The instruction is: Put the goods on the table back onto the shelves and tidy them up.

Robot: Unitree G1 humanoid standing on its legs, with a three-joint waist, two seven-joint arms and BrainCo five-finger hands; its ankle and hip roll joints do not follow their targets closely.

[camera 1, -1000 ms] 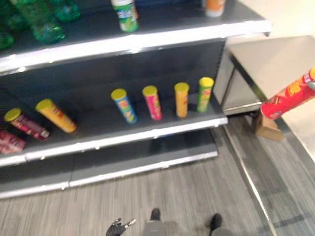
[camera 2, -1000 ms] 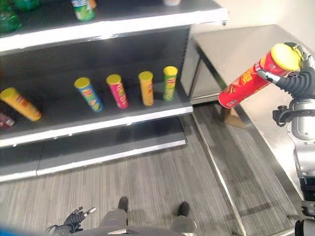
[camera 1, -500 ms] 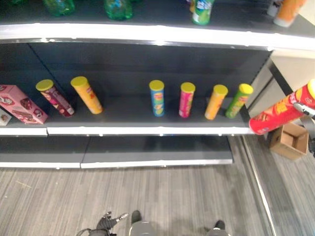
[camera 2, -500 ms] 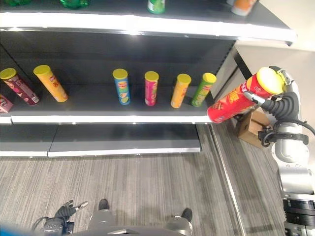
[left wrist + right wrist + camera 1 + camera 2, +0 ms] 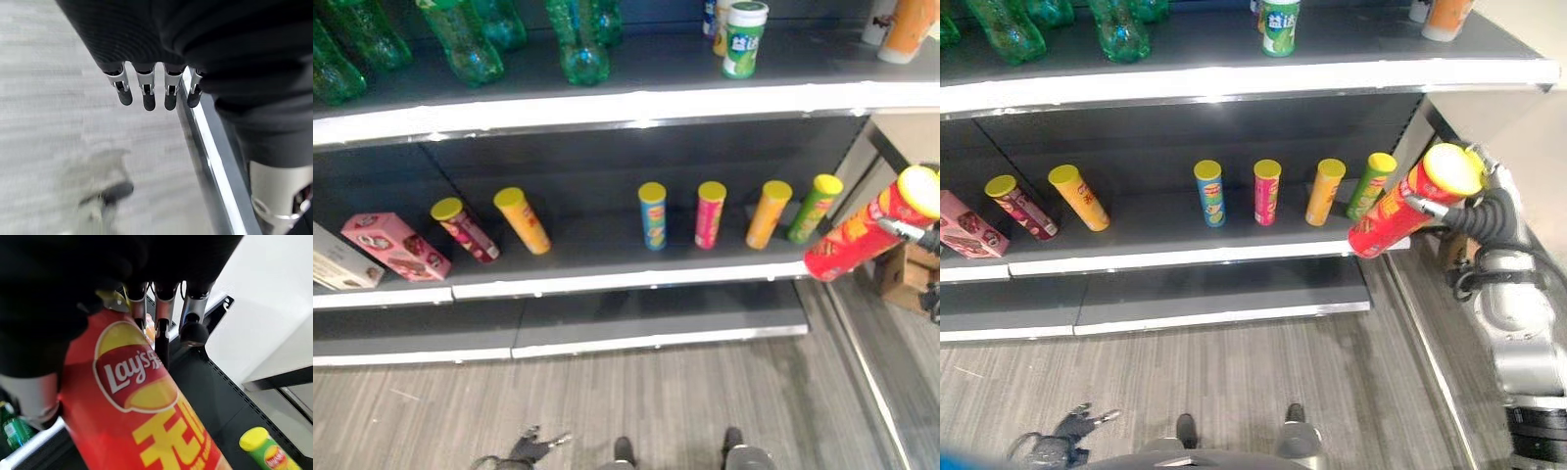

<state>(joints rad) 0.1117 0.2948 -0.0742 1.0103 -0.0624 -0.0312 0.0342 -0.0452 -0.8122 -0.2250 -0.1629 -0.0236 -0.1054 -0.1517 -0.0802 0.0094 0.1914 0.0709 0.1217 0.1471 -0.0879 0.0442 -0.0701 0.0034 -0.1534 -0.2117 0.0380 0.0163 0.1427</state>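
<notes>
- Grey shelving (image 5: 607,279) is standing before the robot on striped grey flooring (image 5: 1234,382); green bottles (image 5: 460,44) are lining the upper shelf, and six yellow-lidded tubes are leaning along the middle shelf, the green tube (image 5: 1369,186) at its right end.
- Right robot hand (image 5: 1469,211) is reaching in from the right at middle-shelf height, fingers (image 5: 161,313) curled round the lidded end of the red chip tube (image 5: 1400,211), which is tilting base-down just beside the shelf's right end.
- Left robot hand (image 5: 156,93) is hanging low over the floor, fingers straight and holding nothing.
</notes>
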